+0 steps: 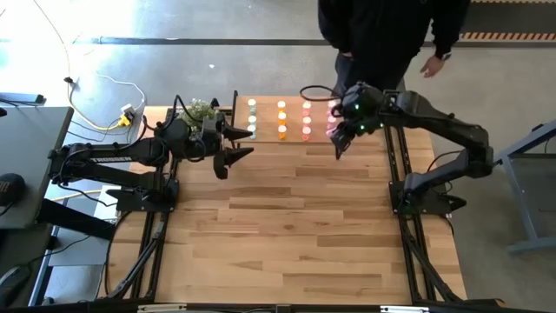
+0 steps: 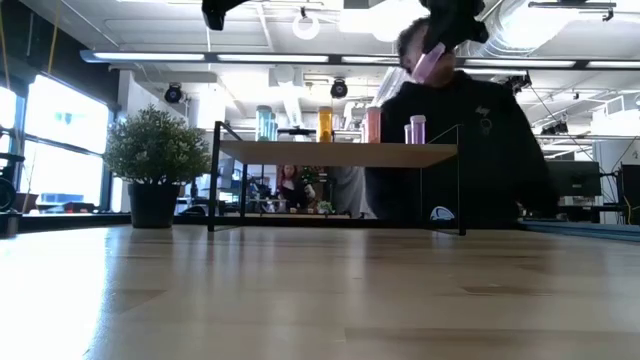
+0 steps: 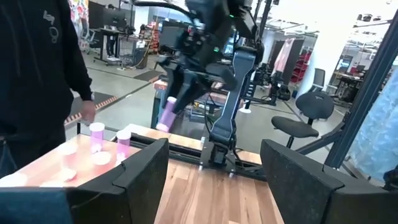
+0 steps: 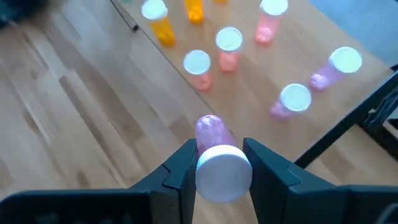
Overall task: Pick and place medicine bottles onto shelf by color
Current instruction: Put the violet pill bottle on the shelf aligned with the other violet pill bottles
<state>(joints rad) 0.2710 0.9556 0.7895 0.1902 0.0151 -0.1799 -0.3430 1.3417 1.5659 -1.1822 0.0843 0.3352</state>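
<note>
The shelf [image 1: 291, 104] stands at the table's far edge on black legs [image 2: 212, 180]. On it the medicine bottles stand upright in rows: pale green [image 1: 252, 106], orange [image 1: 281, 109], red-pink [image 1: 306, 109] and pink [image 2: 416, 128]. My right gripper [image 1: 340, 143] hovers above the shelf's right end, shut on a pink bottle [image 4: 211, 132]. My left gripper [image 1: 240, 146] hangs open and level near the shelf's left front, with nothing between its fingers [image 3: 143, 171]. My right gripper pinches the pink bottle at its white cap [image 4: 210, 173], one finger on each side. The fingers slant down from above. The pink body [image 2: 430, 60] sticks out past the fingertips, tilted, lifted clear above the shelf.
A potted plant [image 2: 155, 165] stands at the shelf's left end. A person in dark clothes [image 1: 382, 35] stands just beyond the table's far edge, with one hand [image 3: 84, 112] near the shelf. The wooden table [image 1: 287, 235] spreads out nearer than the shelf.
</note>
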